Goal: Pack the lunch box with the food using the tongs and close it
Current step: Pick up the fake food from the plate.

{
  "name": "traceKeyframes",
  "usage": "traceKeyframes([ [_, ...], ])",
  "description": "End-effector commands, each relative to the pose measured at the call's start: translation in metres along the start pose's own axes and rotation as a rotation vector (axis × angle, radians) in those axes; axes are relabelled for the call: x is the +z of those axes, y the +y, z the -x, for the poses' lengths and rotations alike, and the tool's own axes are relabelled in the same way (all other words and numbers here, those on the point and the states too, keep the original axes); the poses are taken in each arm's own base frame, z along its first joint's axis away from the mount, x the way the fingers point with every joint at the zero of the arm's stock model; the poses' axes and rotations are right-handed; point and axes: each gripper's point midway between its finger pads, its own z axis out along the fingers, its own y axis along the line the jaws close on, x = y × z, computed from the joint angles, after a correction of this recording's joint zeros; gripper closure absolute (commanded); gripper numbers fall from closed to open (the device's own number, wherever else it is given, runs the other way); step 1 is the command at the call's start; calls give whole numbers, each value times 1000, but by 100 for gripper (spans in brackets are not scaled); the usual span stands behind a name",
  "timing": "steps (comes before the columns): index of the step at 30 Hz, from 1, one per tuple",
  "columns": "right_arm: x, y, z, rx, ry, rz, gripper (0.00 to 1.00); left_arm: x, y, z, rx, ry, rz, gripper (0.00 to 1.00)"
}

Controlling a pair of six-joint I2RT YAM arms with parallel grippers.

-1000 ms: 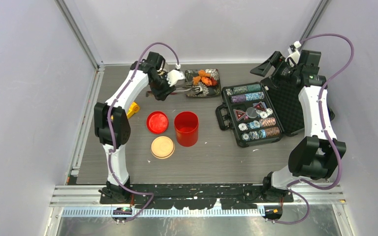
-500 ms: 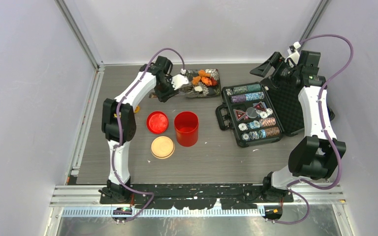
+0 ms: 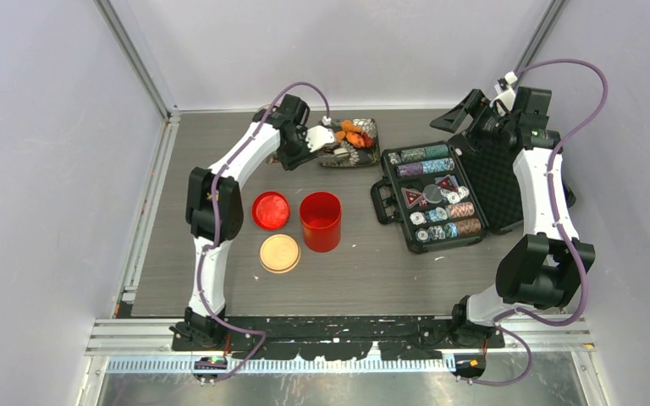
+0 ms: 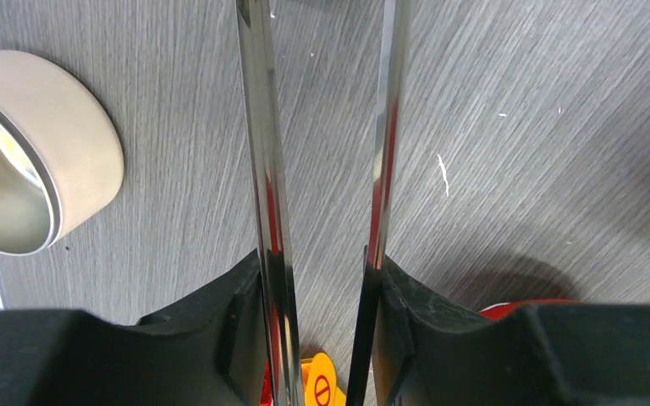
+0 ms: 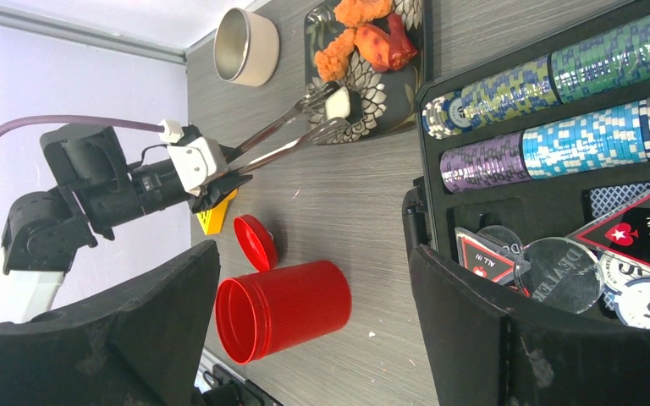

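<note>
Handling note: tongs (image 5: 288, 135) were thin polished steel, so judged light, springy and slippery. Best hold is on the two arms back toward the joined end, squeezing across them so the spring does the closing. The food (image 5: 364, 38) looked small and light; a firm squeeze could pop a piece out sideways.

Left pincer (image 4: 320, 279): part closed, one pad on the outer face of each tong arm, arms kept apart with a gap between them. Tongs reached out to the patterned tray (image 5: 406, 76) at the far side of the tabletop (image 3: 355, 271). A white-and-dark piece (image 5: 338, 103) sat between the tong tips; could not tell whether the tips touched it.

Right pincer (image 5: 313, 254): jaws wide, holding nothing, raised above the open poker-chip case (image 3: 432, 199).

Lunch box: red canister (image 3: 320, 222) upright and open mid-tabletop, red lid (image 3: 270, 211) just beside it, beige disc lid (image 3: 279, 253) near. Cream tub (image 5: 245, 34) open, beside the tray.
</note>
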Motion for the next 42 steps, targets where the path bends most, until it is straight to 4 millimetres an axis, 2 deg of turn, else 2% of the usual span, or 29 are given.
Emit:
traceKeyframes([
  [1, -14, 16, 12, -65, -61, 33, 13, -4, 10, 16, 4, -32, 37, 58],
  [16, -11, 16, 15, -49, -57, 37, 13, -8, 6, 12, 6, -14, 34, 61],
  [23, -12, 17, 14, -53, -57, 37, 14, -30, 8, 23, -6, -69, 52, 71],
  [31, -11, 16, 13, -51, -55, 38, 13, -60, 14, 23, -39, -114, 83, 72],
  [38, -11, 16, 13, -51, -54, 38, 14, -86, 29, 16, -132, -163, 82, 72],
  [42, -11, 16, 14, -53, -54, 38, 14, -98, 52, 1, -203, -175, 116, 73],
])
